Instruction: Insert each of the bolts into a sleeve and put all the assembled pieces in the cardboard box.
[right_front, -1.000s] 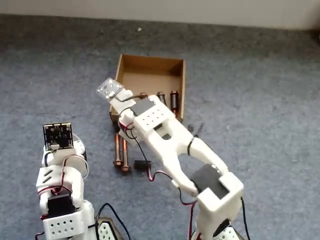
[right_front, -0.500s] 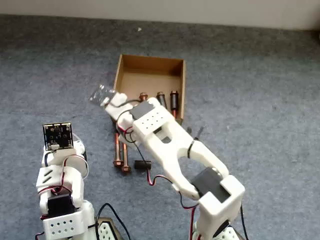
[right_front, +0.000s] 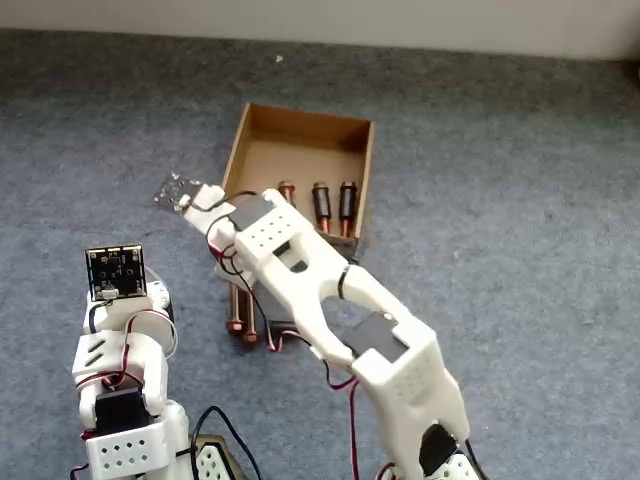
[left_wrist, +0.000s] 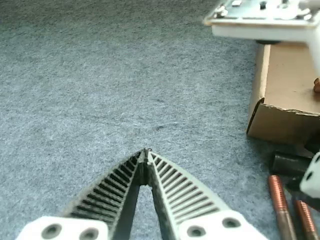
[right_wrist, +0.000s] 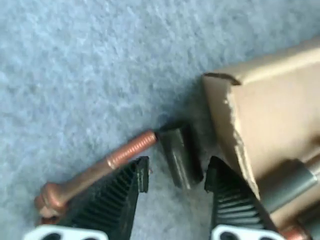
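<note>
The right gripper (right_wrist: 178, 171) hangs low over the carpet (right_front: 520, 200) with its jaws apart, and between the two fingertips lies a black sleeve (right_wrist: 178, 150). The fingers do not touch it. The threaded end of a copper bolt (right_wrist: 114, 159) comes just up to one end of this sleeve, and the bolt lies flat, passing beside one finger. On the other side of the sleeve, very near, stands the torn corner of the cardboard box (right_wrist: 260, 115), and inside it one sees part of an assembled piece (right_wrist: 286, 181).

From above, the right arm (right_front: 330, 290) stretches over the near left corner of the box (right_front: 300, 125). Three assembled pieces (right_front: 322, 202) lie side by side against the near wall inside. Two bolts (right_front: 235, 308) lie parallel on the carpet, just in front of the box and partly under the arm.

The left gripper (left_wrist: 145, 154) is closed on nothing, its tips meeting above bare carpet, well apart from the box.
</note>
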